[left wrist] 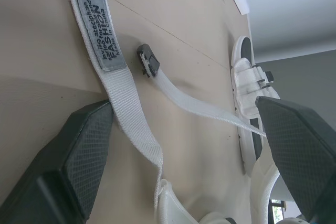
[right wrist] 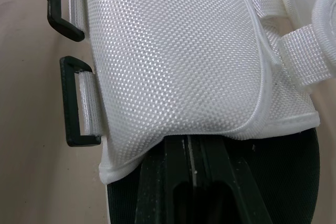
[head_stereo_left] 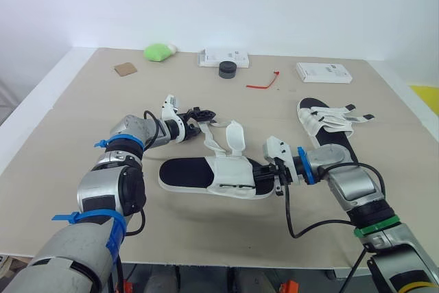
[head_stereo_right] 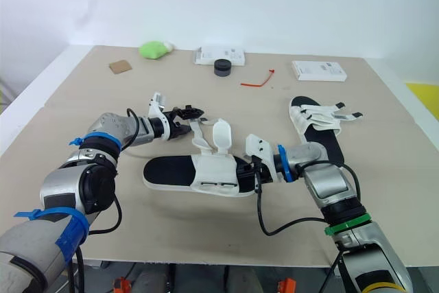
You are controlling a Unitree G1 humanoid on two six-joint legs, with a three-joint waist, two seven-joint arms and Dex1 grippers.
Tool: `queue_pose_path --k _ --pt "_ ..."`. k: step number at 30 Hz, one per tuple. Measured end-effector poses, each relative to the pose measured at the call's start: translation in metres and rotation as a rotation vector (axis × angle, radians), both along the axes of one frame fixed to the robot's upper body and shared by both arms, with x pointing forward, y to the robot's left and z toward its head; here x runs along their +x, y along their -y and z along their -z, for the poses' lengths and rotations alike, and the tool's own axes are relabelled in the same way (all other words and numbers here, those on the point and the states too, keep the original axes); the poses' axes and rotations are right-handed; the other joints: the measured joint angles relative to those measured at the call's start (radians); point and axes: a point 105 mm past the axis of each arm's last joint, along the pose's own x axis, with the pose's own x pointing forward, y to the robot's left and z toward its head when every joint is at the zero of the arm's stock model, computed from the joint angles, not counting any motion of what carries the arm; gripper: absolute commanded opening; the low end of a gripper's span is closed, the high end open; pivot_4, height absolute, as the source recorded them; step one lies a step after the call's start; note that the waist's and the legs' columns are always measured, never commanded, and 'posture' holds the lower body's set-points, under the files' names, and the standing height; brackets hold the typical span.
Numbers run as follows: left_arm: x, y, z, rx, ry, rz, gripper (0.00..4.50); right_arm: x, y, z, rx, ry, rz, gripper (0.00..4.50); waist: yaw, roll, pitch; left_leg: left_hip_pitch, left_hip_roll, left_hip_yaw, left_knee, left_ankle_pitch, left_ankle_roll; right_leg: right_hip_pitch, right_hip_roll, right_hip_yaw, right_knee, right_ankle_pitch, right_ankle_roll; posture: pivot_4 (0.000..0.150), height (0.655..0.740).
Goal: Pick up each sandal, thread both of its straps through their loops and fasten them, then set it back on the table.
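Looking down on a beige table point(head_stereo_left: 68, 101) with one sandal point(head_stereo_left: 206, 176) flat at its middle, heel toward 9 o'clock, toe toward 3. Resting the right gripper point(head_stereo_left: 269, 175) on that black toe, fingers point(right wrist: 157, 192) drawn close together. Holding the left gripper point(head_stereo_left: 203, 113) at 11 o'clock of the sandal, fingers point(left wrist: 79, 156) spread wide, gripping nothing, just beside a loose white strap point(left wrist: 118, 77) with a grey label; between them, on the table, a second strap point(left wrist: 184, 97), black-tipped. Both unfastened, standing up off the white upper, with two black loops point(right wrist: 65, 103) on its side unthreaded. Second sandal point(head_stereo_left: 328, 125) at 2 o'clock from the first, well apart, straps lying across it. Toward the 12 o'clock edge: green lump point(head_stereo_left: 159, 51), brown card point(head_stereo_left: 125, 68), white box point(head_stereo_left: 223, 56), black puck point(head_stereo_left: 228, 69), red tie point(head_stereo_left: 264, 83)
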Motion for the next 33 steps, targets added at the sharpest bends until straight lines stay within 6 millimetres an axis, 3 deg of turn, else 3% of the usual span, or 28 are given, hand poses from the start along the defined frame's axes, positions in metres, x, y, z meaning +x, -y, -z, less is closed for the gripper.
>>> queue_pose_path --k 4,6,8,18,21,25,26,33 --pt "0.000 0.000 0.000 0.000 0.000 0.000 4.45 0.000 0.000 0.000 0.000 0.000 0.000 0.00 0.000 0.000 0.000 0.000 0.000 0.000 0.000 0.000 0.000 0.000 0.000 0.000 0.000 0.000 0.000 0.150 0.7400" --pt "0.001 0.001 0.000 0.004 0.001 -0.005 3.94 0.000 0.000 0.000 0.000 0.001 0.001 0.00 0.000 0.000 0.000 0.000 0.000 0.000 0.000 0.000 0.000 0.000 0.000 0.000 0.000 0.000 0.000 0.150 0.7400" --pt "0.003 0.005 0.005 0.032 0.005 -0.025 3.11 0.000 0.000 0.000 0.000 -0.003 0.005 0.00 0.001 0.000 0.000 0.000 0.000 0.000 0.000 0.000 0.000 0.000 0.000 0.000 0.000 0.000 0.000 0.150 0.7400" --pt "0.004 0.012 0.008 0.084 0.029 -0.013 3.05 0.001 -0.001 -0.002 0.002 0.002 0.010 0.00 0.000 0.000 0.000 0.001 0.000 0.000 -0.001 0.000 0.000 0.000 0.000 0.000 -0.001 0.001 0.000 0.150 0.7400" --pt "0.004 0.011 0.009 0.092 0.026 -0.015 2.16 0.001 -0.002 -0.002 0.003 0.003 0.009 0.00 0.000 0.000 0.000 0.001 0.000 0.000 -0.001 0.000 0.000 0.000 0.000 0.000 -0.001 0.001 0.000 0.150 0.7400" --pt "0.004 0.011 0.013 0.110 0.015 -0.020 0.23 0.001 -0.003 -0.003 0.005 0.004 0.007 0.00 -0.002 -0.001 0.001 0.001 0.000 0.000 -0.001 0.000 0.000 -0.001 0.000 0.000 -0.001 0.001 0.000 0.150 0.7400" --pt "0.005 0.010 0.013 0.118 0.015 -0.027 0.06 0.001 -0.003 -0.003 0.005 0.004 0.006 0.00 -0.002 -0.001 0.001 0.001 0.000 0.000 -0.001 0.000 -0.001 -0.001 0.000 0.000 -0.001 0.001 0.000 0.150 0.7400" --pt "0.006 0.008 0.015 0.133 0.009 -0.041 0.06 0.001 -0.003 -0.003 0.005 0.004 0.006 0.00 -0.002 -0.001 0.001 0.001 0.000 0.000 -0.001 0.000 -0.001 -0.002 0.000 0.000 -0.001 0.001 0.000 0.150 0.7400"
